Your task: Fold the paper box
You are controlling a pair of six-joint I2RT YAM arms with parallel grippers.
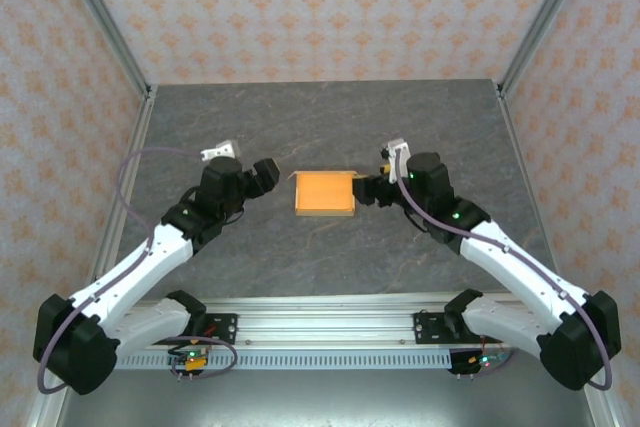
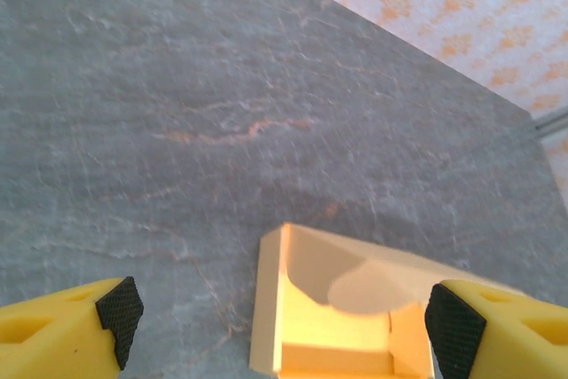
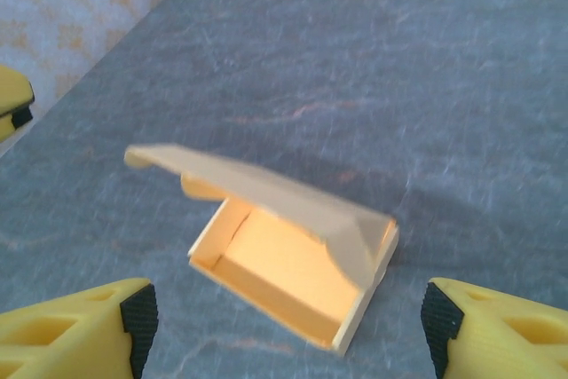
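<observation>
Paper box [image 1: 325, 193], plain orange-yellow card, sits lid-ajar on the grey table [image 1: 400, 127].

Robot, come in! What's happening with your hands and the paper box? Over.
Left hand open, right hand open, both empty. Paper box on table between them, lid half up. Nothing blocking.

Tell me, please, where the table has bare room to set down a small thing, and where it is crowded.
Bare: the wide strip of table between the paper box and the back wall, and the strip between the box and the near rail. Crowded: the middle, where the left gripper and right gripper flank the box.
</observation>
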